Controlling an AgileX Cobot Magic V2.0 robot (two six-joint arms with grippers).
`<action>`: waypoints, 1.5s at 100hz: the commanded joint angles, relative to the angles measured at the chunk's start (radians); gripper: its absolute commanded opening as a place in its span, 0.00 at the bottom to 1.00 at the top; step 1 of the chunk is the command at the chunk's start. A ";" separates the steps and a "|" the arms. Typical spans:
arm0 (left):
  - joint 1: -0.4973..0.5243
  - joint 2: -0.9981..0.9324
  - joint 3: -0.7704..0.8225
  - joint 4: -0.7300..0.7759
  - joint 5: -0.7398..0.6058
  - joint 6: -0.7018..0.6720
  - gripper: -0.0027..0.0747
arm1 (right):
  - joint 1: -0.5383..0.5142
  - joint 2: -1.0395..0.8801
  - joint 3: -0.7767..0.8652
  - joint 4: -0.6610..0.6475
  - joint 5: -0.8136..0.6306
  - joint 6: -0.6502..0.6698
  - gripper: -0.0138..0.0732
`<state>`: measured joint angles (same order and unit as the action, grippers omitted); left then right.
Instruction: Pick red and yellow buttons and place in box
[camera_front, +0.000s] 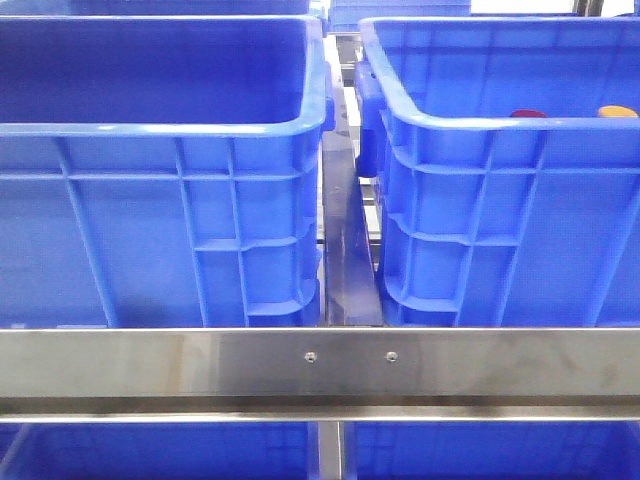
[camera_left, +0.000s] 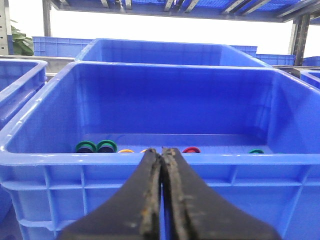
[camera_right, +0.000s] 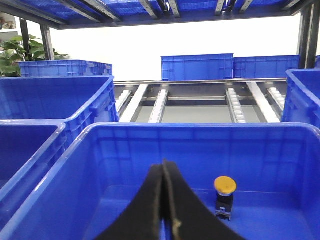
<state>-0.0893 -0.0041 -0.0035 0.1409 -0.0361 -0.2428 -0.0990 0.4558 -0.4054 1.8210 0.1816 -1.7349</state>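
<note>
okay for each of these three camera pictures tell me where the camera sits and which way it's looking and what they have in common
Front view: low behind a steel rail, looking forward at two blue crates, left and right; no arm shows.
Left wrist view: on the left arm, looking across a crate of colored buttons; the left gripper is shut.
Right wrist view: on the right arm, looking into a crate holding a yellow button; the right gripper is shut.
Shared: both wrist views show closed black fingers over a crate.
</note>
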 joint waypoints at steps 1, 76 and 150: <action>0.005 -0.034 0.048 -0.009 -0.075 0.000 0.01 | -0.008 0.001 -0.027 0.015 0.023 0.033 0.08; 0.005 -0.034 0.048 -0.009 -0.075 0.000 0.01 | 0.025 -0.122 -0.005 -1.729 -0.005 1.744 0.08; 0.005 -0.034 0.048 -0.009 -0.075 0.000 0.01 | 0.123 -0.486 0.372 -1.852 -0.278 1.849 0.08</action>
<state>-0.0893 -0.0041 -0.0035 0.1409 -0.0344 -0.2404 0.0291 -0.0105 -0.0376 -0.0304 0.0331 0.1118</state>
